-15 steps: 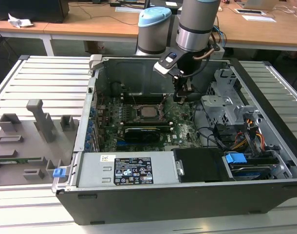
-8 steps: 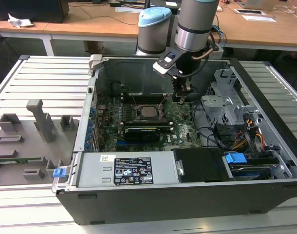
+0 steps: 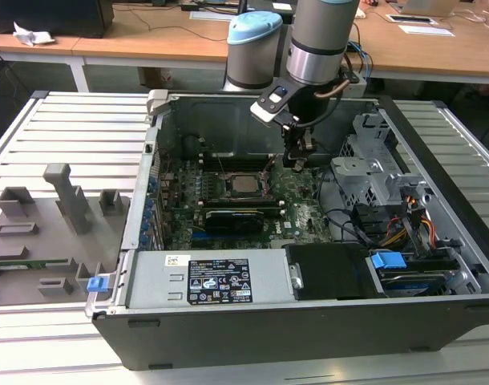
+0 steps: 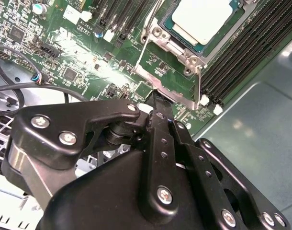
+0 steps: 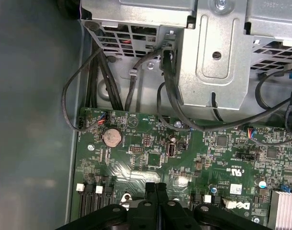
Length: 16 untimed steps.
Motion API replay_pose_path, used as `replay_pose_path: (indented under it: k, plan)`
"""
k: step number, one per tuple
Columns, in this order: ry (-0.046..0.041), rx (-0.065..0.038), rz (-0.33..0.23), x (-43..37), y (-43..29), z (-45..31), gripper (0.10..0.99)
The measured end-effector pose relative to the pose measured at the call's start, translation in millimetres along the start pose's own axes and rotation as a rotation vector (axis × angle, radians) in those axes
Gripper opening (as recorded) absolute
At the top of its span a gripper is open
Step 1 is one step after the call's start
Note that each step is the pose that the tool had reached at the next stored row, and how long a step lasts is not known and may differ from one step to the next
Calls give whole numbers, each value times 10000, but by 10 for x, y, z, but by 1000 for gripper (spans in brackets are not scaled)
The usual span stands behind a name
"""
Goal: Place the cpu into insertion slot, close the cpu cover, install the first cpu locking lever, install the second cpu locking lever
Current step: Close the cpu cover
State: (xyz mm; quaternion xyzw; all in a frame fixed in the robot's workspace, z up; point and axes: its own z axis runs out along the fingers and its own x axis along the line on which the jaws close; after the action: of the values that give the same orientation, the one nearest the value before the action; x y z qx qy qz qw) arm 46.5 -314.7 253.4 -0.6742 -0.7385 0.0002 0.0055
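One gripper (image 3: 299,160) hangs from the arm inside an open computer case (image 3: 268,341), low over the green board (image 3: 297,210). In both wrist views its two black fingers (image 5: 150,192) are pressed flat against each other, and nothing can be seen between them. In the second wrist view their tips come down just beside one corner of the socket's metal edging, close to the board; whether they touch it cannot be told.

The chip (image 4: 203,19) sits in the socket (image 3: 230,191), its pale metal top facing up. The cover (image 4: 177,48) lies down around it as a grey frame, with the chip showing through the opening. A thin metal lever (image 4: 199,84) runs along one side of the frame, next to long black memory slots (image 4: 241,57).

In the exterior view the socket lies near the middle of the board, on the exterior view's left of the gripper and near it. A grey power box (image 3: 216,277) with a label fills the front of the case, and a metal drive cage (image 3: 373,172) stands at the exterior view's right.

In the first wrist view a round coin battery (image 5: 111,137) sits on the board, and black cables (image 5: 167,96) drop from the cage onto it. The case rests on a slatted table (image 3: 68,128).
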Motion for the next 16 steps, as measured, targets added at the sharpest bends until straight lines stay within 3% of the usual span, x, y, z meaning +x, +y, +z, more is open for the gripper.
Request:
replay_pose_path:
  k: [16]
  plan:
    - [0,0,1,3,-30,0,106]
